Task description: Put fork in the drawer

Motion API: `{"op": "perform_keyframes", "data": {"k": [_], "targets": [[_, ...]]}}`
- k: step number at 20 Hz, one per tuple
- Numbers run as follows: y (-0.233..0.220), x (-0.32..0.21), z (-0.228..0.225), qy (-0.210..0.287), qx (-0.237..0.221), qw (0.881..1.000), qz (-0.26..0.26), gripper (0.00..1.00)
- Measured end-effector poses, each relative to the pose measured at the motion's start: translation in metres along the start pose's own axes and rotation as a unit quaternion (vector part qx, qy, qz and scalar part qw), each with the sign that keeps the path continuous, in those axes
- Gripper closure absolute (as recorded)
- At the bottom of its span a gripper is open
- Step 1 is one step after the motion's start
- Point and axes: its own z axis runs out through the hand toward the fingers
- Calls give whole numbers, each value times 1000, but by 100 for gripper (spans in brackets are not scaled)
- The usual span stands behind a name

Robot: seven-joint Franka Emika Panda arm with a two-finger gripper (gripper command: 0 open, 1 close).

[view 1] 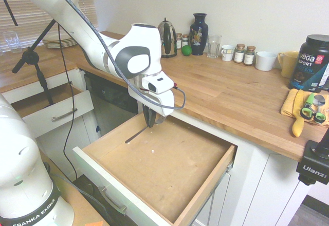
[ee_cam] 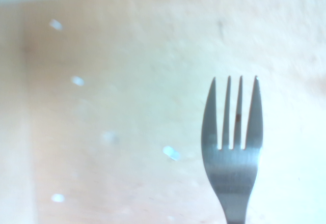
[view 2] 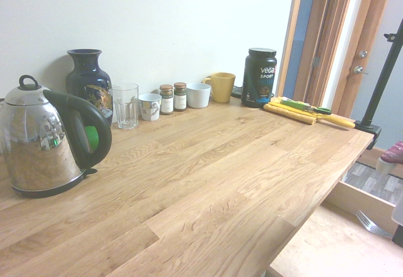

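Because the fork (view 1: 136,133) is a slim piece of silver-grey metal, it probably weighs very little and will not bend, but its smooth handle could pivot or slide between the pads if the pinch is light or off-centre. Taking the open drawer (view 1: 205,182) as the landmark and reading the first exterior view from left to right: a smaller white drawer (view 1: 56,114) stands pulled out to its left; over the large drawer's back left corner hangs the gripper (view 1: 149,118), pointing straight down with its fingers closed on the fork; the fork slants out from the fingers toward the drawer's left wall, low over the brown bottom, and whether it touches the board cannot be told. The second exterior view shows only the tines at its right edge, over the drawer's pale inside; the wrist view shows the four tines sharp against the blurred floor of the drawer. The hold looks to sit on the handle, well back from the tines, which suits a thing this thin: the flat of the handle gives the pads their best bearing. To the right of the drawer, on the wooden counter (view 1: 231,92), lie a yellow cloth (view 1: 290,102) and a yellow-handled utensil (view 1: 297,120), both well apart from the drawer. A short drop should not harm the fork; it would merely clatter.
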Motion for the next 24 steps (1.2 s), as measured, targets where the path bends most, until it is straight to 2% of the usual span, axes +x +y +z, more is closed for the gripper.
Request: {"op": "perform_keyframes", "data": {"k": [11, 20, 21, 24], "targets": [[-15, 39, 103, -8, -11, 1000, 0, 100], [-35, 56, 135, -17, -22, 1000, -1, 100], [-36, 55, 137, -19, -23, 1000, 0, 0], [-37, 55, 139, -22, -21, 1000, 3, 0]]}}
